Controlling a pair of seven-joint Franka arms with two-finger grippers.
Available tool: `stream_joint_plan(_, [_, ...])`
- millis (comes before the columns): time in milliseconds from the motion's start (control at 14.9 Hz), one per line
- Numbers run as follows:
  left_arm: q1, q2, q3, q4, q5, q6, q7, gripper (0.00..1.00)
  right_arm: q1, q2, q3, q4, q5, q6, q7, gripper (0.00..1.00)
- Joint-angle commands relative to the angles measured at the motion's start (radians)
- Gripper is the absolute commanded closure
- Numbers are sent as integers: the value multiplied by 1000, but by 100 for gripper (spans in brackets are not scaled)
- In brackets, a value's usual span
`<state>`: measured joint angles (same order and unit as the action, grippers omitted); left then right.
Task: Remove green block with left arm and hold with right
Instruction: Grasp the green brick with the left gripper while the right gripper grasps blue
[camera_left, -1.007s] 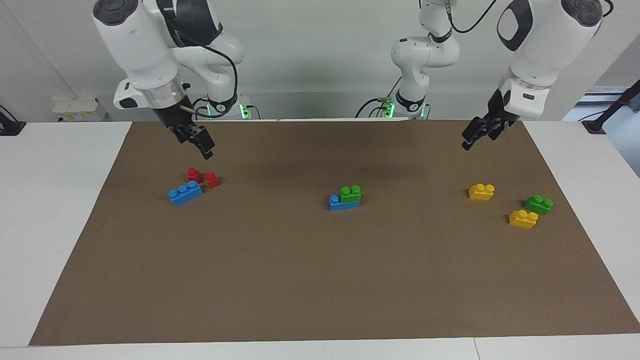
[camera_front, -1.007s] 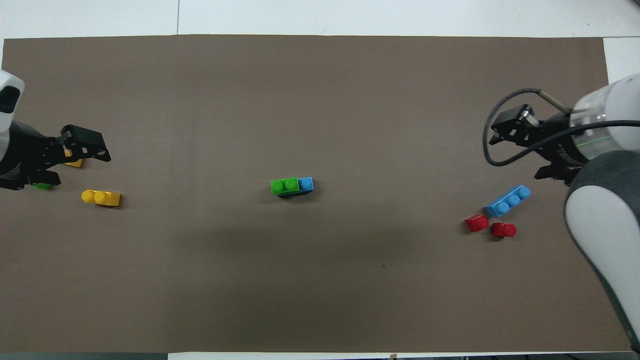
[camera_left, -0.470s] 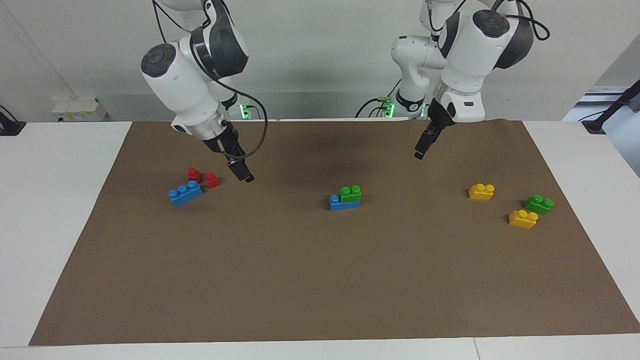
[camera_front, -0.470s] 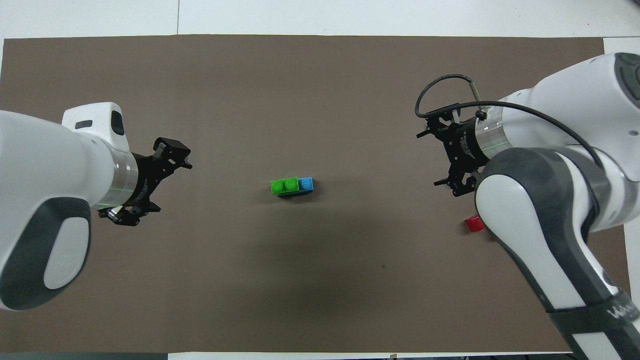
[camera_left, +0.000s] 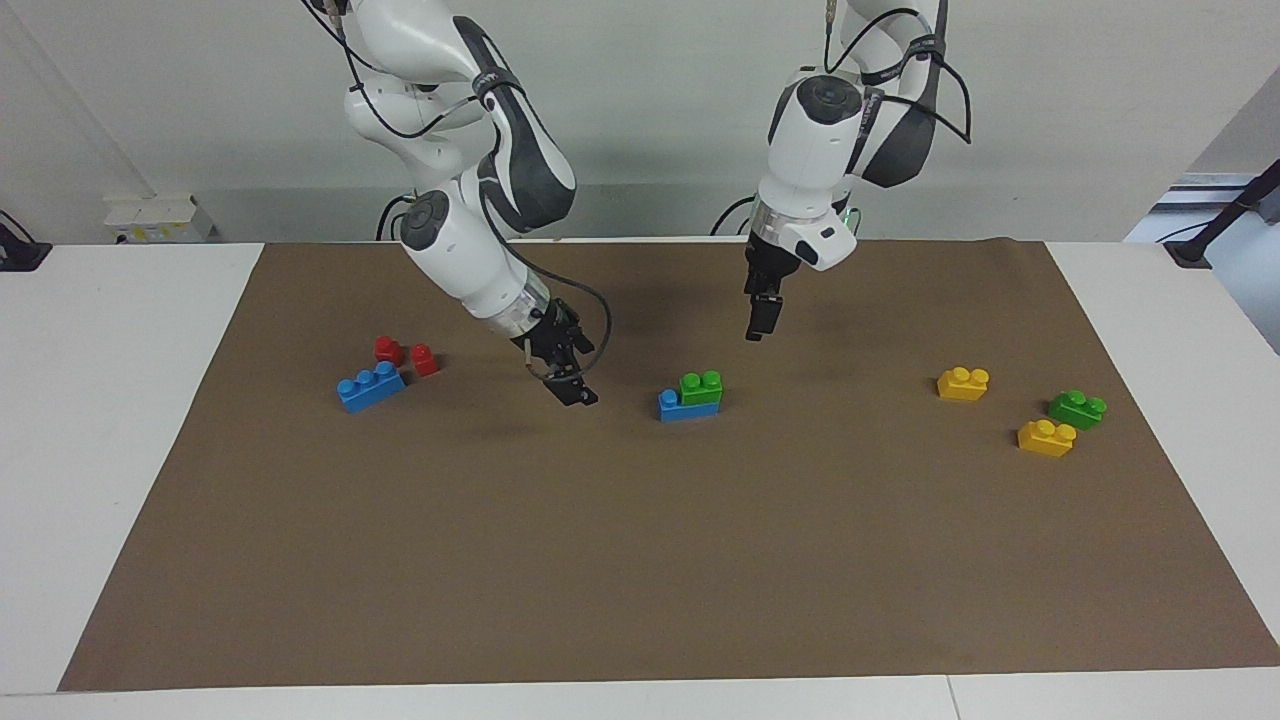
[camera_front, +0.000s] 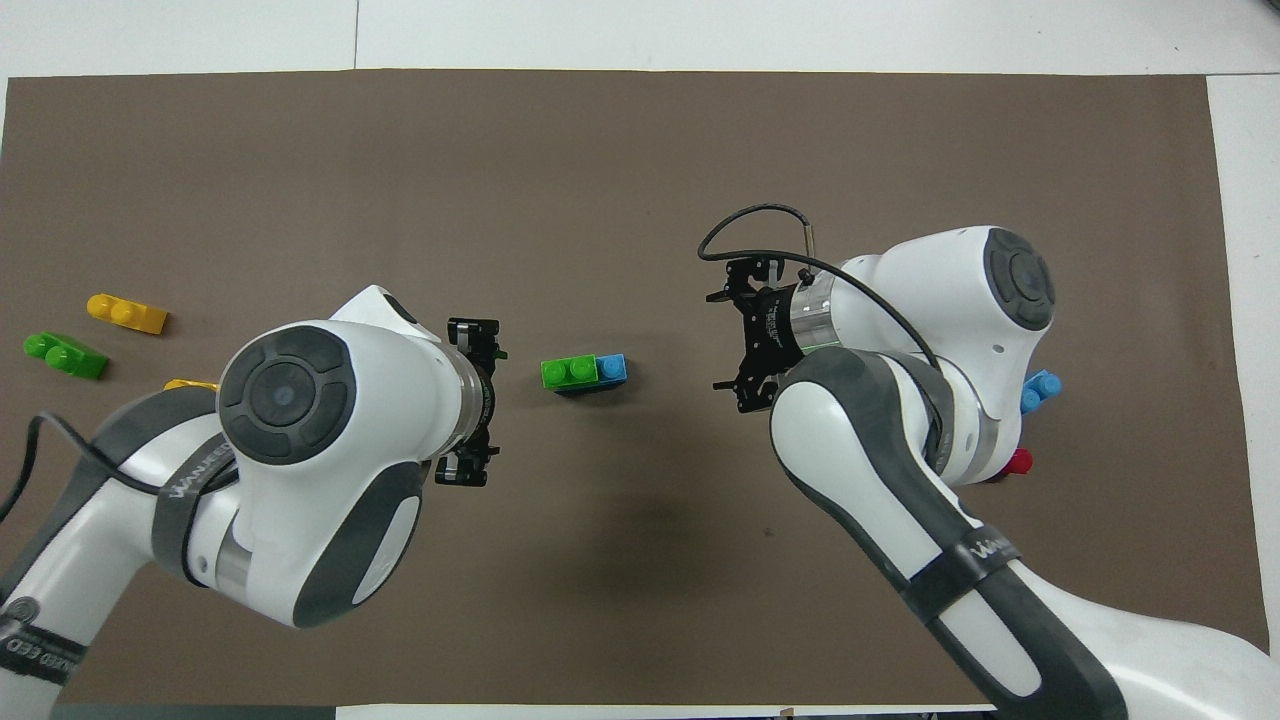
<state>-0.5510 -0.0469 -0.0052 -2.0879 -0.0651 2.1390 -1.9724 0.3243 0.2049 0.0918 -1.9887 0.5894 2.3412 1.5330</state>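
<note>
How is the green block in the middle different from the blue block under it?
The green block has two studs; the blue block beneath is longer, with one stud left uncovered. The green block sits on top, while the blue block rests on the brown mat. Both are plastic toy bricks, and neither gripper touches them.

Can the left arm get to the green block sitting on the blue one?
Probably yes. The left gripper hangs well above the table, to the left of the green block, which sits on the blue brick, with nothing between them.
</note>
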Motion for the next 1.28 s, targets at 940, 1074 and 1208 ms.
stream_joint_plan(940, [-79, 219, 19, 9, 143, 266, -427, 0, 200, 217, -3, 18, 65, 295, -31, 0])
stream_joint_plan(1074, [-89, 232, 19, 9, 146, 274, -428, 0, 206, 223, -3, 18, 96, 311, -30, 0])
stream_joint_plan(1208, [-89, 248, 19, 9, 183, 280, -459, 0, 208, 223, -3, 18, 96, 313, -30, 2])
